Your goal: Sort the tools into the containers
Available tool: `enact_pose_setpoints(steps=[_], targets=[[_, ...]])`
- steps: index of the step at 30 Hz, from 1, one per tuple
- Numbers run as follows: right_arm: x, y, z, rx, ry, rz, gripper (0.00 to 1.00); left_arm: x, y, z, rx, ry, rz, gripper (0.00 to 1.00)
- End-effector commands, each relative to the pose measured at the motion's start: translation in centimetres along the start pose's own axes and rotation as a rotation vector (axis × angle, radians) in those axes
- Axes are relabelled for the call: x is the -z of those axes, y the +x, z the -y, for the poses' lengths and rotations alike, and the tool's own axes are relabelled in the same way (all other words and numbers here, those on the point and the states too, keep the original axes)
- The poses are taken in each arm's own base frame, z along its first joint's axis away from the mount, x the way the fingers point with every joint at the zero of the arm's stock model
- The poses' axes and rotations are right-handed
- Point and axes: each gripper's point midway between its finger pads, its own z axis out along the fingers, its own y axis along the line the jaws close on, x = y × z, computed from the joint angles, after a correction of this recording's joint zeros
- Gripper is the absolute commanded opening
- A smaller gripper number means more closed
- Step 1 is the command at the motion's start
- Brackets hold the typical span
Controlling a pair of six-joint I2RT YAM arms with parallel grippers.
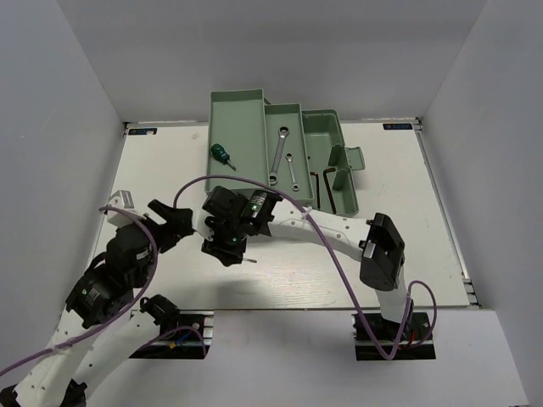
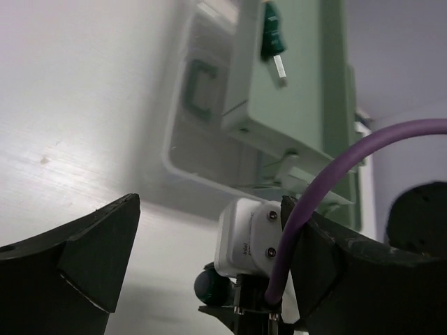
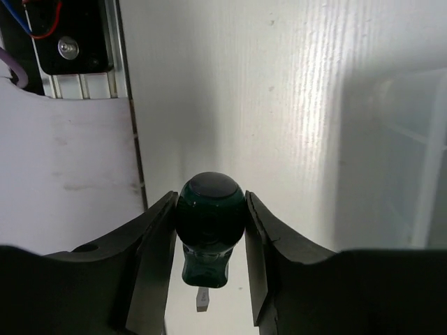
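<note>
My right gripper [image 3: 209,209] is shut on a stubby green-handled screwdriver [image 3: 209,241] and holds it well above the table, left of centre [image 1: 226,252]. Its round handle also shows in the left wrist view [image 2: 209,287]. My left gripper [image 1: 174,222] is open and empty, just left of the right gripper. A second green screwdriver [image 1: 222,154] lies in the left tray [image 1: 237,110] of the pale green toolbox. A silver wrench [image 1: 278,154] and a thinner silver tool [image 1: 292,172] lie in the middle tray. Dark hex keys [image 1: 329,191] lie in the toolbox's right part.
The toolbox base [image 1: 327,127] with its handle [image 1: 346,158] stands at the back centre. White walls close in the table on the left, back and right. The right arm's elbow [image 1: 382,250] rises near the front right. A purple cable [image 2: 328,181] crosses the left wrist view.
</note>
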Motion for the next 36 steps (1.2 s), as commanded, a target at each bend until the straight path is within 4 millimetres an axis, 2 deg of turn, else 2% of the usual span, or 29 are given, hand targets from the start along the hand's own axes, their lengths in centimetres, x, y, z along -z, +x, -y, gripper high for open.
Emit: enact_pose_setpoints(steps=[1, 2, 3, 5, 6, 8, 9, 11, 14, 16, 17, 20, 21, 22, 23, 24, 27, 29, 31, 33, 34, 35, 36], targets=[[10.3, -7.0, 2.1, 0.119, 0.138, 0.306, 0.0, 0.7, -0.3, -3.0, -0.08, -0.036, 0.057, 0.91], [10.0, -6.5, 1.9, 0.117, 0.126, 0.289, 0.0, 1.5, -0.8, -2.1, -0.058, 0.067, 0.096, 0.91], [9.7, -6.1, 1.8, 0.111, 0.104, 0.277, 0.0, 2.3, -1.8, 0.5, -0.06, 0.214, 0.134, 0.91], [8.4, -5.1, 2.1, 0.089, 0.09, 0.231, 0.0, 3.4, -2.2, 2.3, -0.063, 0.333, 0.147, 0.9], [8.3, -5.1, 2.2, 0.085, 0.089, 0.228, 0.0, 4.0, -2.2, 3.9, -0.108, 0.411, 0.138, 0.88], [8.2, -5.5, 3.1, 0.069, 0.121, 0.238, 0.0, 4.5, -2.1, 5.4, -0.161, 0.466, 0.099, 0.87], [8.4, -5.7, 3.2, 0.061, 0.128, 0.248, 0.0, 4.5, -1.0, 7.1, -0.237, 0.544, 0.046, 0.86], [8.9, -6.5, 3.6, 0.056, 0.129, 0.265, 0.0, 5.3, 0.4, 9.1, -0.3, 0.66, -0.022, 0.86], [8.9, -6.8, 3.9, 0.055, 0.135, 0.268, 0.0, 4.7, 1.6, 10.7, -0.379, 0.707, -0.089, 0.88], [9.6, -7.1, 4.9, 0.059, 0.181, 0.281, 0.0, 5.1, 2.0, 11.5, -0.417, 0.752, -0.126, 0.83], [10.3, -7.5, 5.3, 0.062, 0.205, 0.294, 0.0, 5.1, 2.0, 11.5, -0.417, 0.752, -0.126, 0.61], [13.1, -8.5, 7.5, 0.059, 0.323, 0.346, 0.0, 5.9, 0.4, 11.3, -0.405, 0.751, -0.045, 0.22], [14.7, -8.7, 8.6, 0.048, 0.389, 0.363, 0.0, 6.3, -0.1, 10.9, -0.398, 0.747, -0.023, 0.2], [15.4, -9.2, 9.0, 0.049, 0.416, 0.385, 0.0, 6.3, -0.2, 10.5, -0.396, 0.732, -0.017, 0.2], [16.7, -9.4, 10.1, 0.035, 0.454, 0.407, 0.0, 6.1, 0.2, 10.0, -0.403, 0.71, -0.033, 0.18], [17.6, -9.3, 11.1, 0.022, 0.515, 0.41, 0.0, 6.5, -0.4, 9.8, -0.396, 0.709, -0.013, 0.13], [19.4, -9.5, 12.7, -0.007, 0.569, 0.436, 0.0, 7.3, -0.8, 9.6, -0.391, 0.717, -0.001, 0.09], [20.4, -9.7, 13.8, -0.03, 0.614, 0.453, 0.0, 6.8, -0.6, 8.8, -0.395, 0.673, -0.007, 0.09], [21.7, -9.9, 14.8, -0.053, 0.666, 0.476, 0.0, 6.1, -0.3, 7.7, -0.409, 0.61, -0.032, 0.05], [22.1, -10.3, 15.8, -0.058, 0.697, 0.493, 0.0, 4.5, 0.3, 5.5, -0.395, 0.466, -0.064, 0.03], [23.0, -10.6, 16.4, -0.066, 0.735, 0.514, 0.0, 3.5, 0.7, 4.7, -0.394, 0.396, -0.09, 0.1], [22.4, -10.5, 17.0, -0.068, 0.746, 0.504, 0.0, 2.6, 0.6, 3.4, -0.388, 0.305, -0.083, 0.17], [22.3, -10.7, 17.9, -0.068, 0.766, 0.51, 0.0, 2.1, 1.3, 2.2, -0.369, 0.232, -0.12, 0.28]])
